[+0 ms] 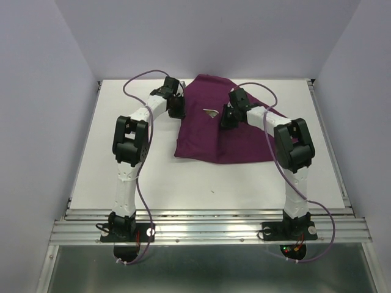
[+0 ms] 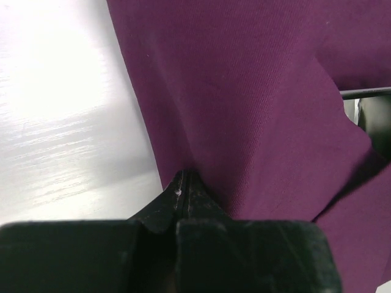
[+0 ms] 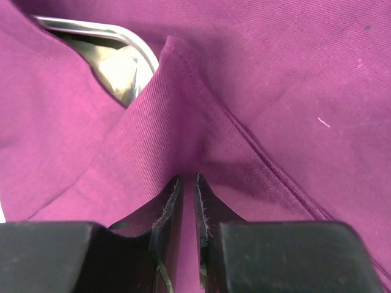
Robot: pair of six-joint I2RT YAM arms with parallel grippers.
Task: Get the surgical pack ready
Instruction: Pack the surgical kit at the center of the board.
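Note:
The plum-purple cloth (image 1: 244,140) lies folded over itself at the table's back middle. A small gap in its folds shows the shiny steel tray (image 1: 211,112). My left gripper (image 1: 178,110) is shut at the cloth's left edge. In the left wrist view its tips (image 2: 185,175) pinch the cloth (image 2: 244,91), and the tray's rim (image 2: 366,93) shows at the right. My right gripper (image 1: 227,121) sits on the cloth right of the gap. In the right wrist view its jaws (image 3: 188,178) are slightly open at a raised fold of cloth (image 3: 275,73) near the tray (image 3: 91,25). Scissors, forceps, gauze and packets are hidden.
The white table (image 1: 122,159) stretches bare to the left of and in front of the cloth. A metal rail (image 1: 208,229) runs along the near edge by the arm bases. Pale walls close in at the back and on both sides.

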